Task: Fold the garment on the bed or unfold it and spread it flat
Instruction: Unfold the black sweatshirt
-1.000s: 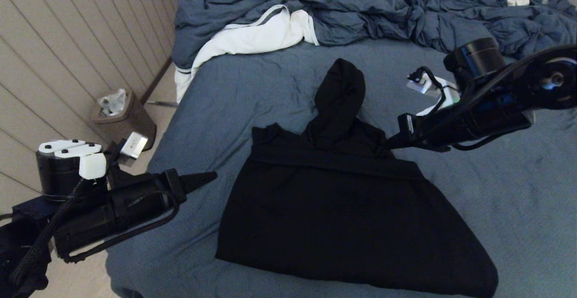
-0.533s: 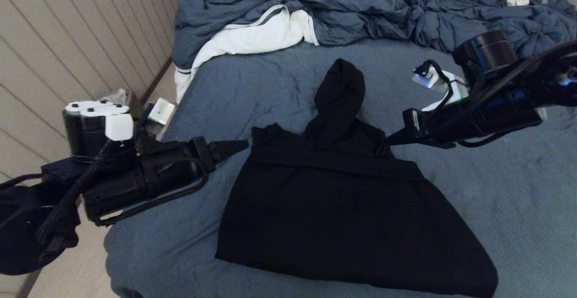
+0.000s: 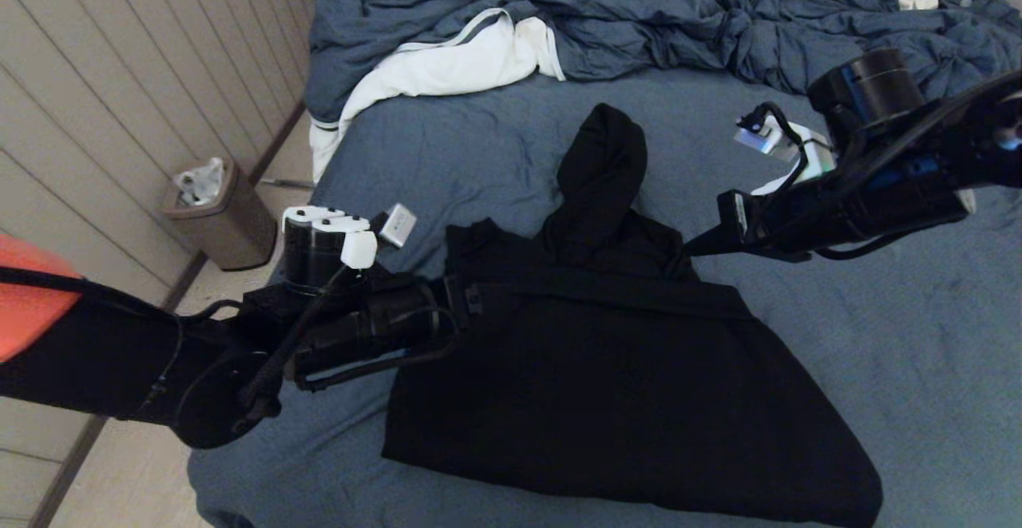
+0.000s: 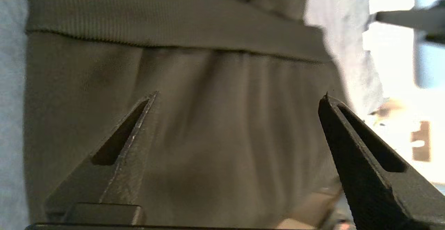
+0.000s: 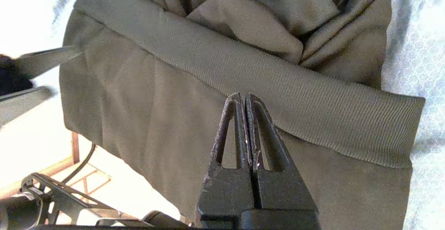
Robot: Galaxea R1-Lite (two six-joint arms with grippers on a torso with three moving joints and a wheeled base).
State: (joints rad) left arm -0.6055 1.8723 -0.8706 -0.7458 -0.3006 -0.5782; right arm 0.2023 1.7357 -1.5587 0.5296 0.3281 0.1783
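The garment (image 3: 607,384), a black hoodie, lies folded on the bed (image 3: 894,352), its hood (image 3: 603,156) pointing away from me. A ribbed band (image 5: 313,115) crosses the fold below the hood. My left gripper (image 3: 483,300) reaches over the garment's left edge. In the left wrist view that gripper (image 4: 240,96) is wide open, with only flat fabric (image 4: 215,146) beneath it. My right gripper (image 3: 693,247) points at the garment's right shoulder. In the right wrist view it (image 5: 243,96) is shut and empty, just above the ribbed band.
A rumpled blue-grey comforter (image 3: 655,17) and a white cloth (image 3: 447,65) are heaped at the far end of the bed. A brown bin (image 3: 219,212) stands on the floor by the panelled wall, left of the bed's edge.
My left arm has swung right from beside the bed onto the garment's left edge, and its jaws have opened wide. The right arm has barely shifted and stays shut.
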